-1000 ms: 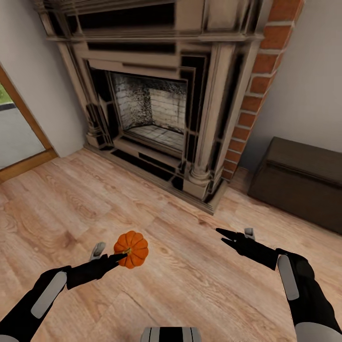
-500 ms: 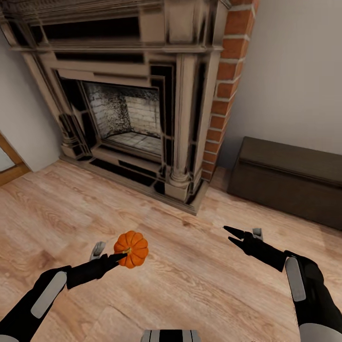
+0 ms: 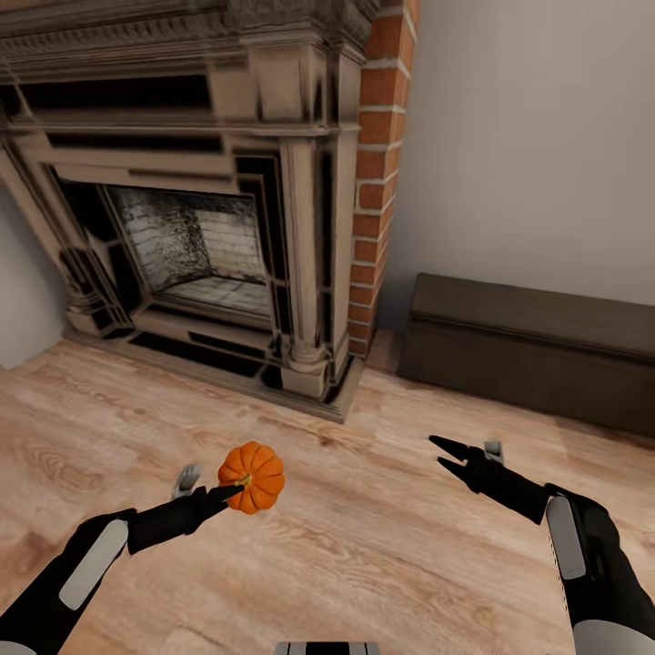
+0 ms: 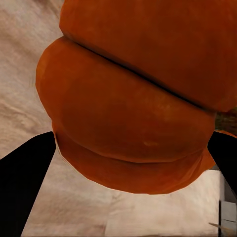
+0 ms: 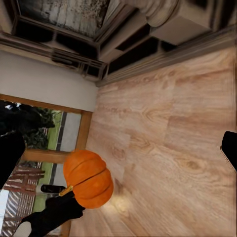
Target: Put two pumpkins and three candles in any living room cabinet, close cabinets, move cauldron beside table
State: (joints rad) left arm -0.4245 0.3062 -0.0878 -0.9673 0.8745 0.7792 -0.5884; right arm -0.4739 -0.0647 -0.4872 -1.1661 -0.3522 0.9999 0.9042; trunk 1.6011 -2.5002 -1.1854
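A bright orange ribbed pumpkin (image 3: 252, 475) hangs above the wooden floor, with my left gripper (image 3: 236, 488) shut on it. In the left wrist view the pumpkin (image 4: 133, 108) bulges between the two dark fingers (image 4: 24, 185). My right gripper (image 3: 439, 451) is held out over the floor to the right, open with nothing in it. The right wrist view looks across at the pumpkin (image 5: 89, 178) between that gripper's spread fingertips (image 5: 228, 148). The long, low dark-brown cabinet (image 3: 537, 350) stands shut against the wall at the right. The candles and the cauldron are out of view.
A large stone fireplace (image 3: 191, 236) with a brick column (image 3: 377, 173) takes up the back left. Its raised hearth edge (image 3: 227, 373) juts onto the floor. Light wooden floor (image 3: 364, 537) lies between me and the cabinet. A glass door (image 5: 44, 148) appears in the right wrist view.
The whole view has swung to the right: the fireplace slid left and more of the cabinet came into view. Both arms keep their pose, and the pumpkin stays in the left gripper.
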